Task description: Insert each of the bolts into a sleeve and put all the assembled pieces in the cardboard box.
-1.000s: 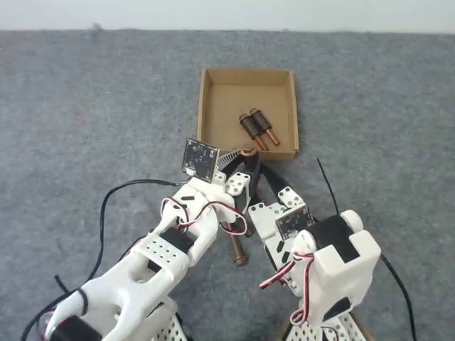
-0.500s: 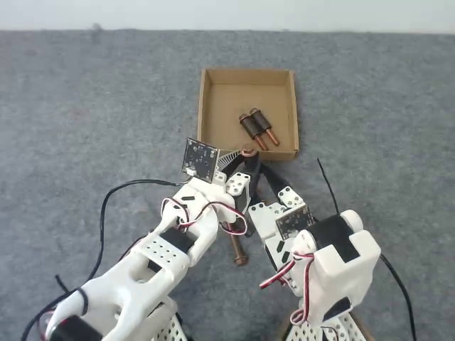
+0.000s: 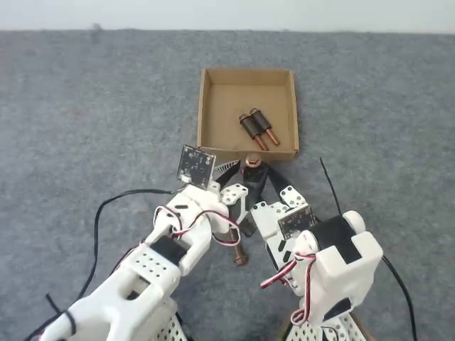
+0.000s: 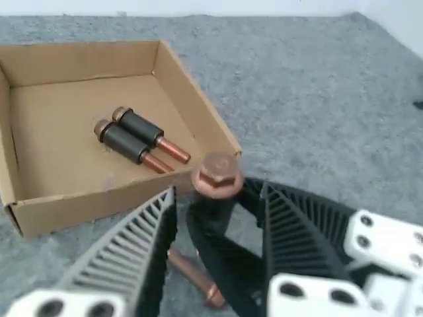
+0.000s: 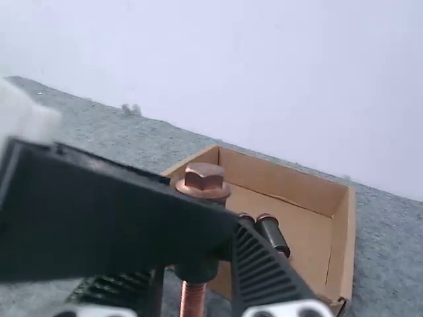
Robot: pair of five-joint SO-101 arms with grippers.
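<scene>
2 finished pieces [image 3: 257, 129] lie side by side in the cardboard box [image 3: 212, 106]. Each one is a bolt pushed into a dark sleeve. So that part of the job is done.

1 more piece is up in the air, just in front of the box's near wall. The right gripper [image 3: 250, 177] is closed on a black sleeve [image 4: 210, 208] and holds it standing up. A copper bolt [image 4: 217, 175] sits in the sleeve, with its head on top and its thin end sticking out below. I think this bolt is in, or nearly in.

The left gripper [image 4: 218, 198] has its fingers [image 4: 142, 244] spread wide, 1 on each side of the held piece. As far as I can tell, they do not touch it. It holds nothing.

1 loose bolt [image 3: 239, 250] lies on the grey table [image 3: 85, 106] between the 2 arms. It has no sleeve on it.

What is left, I think: the held piece must go over the wall and into the box. Then the loose bolt needs a sleeve and must go in too. So the job looks a bit more than half done.
</scene>
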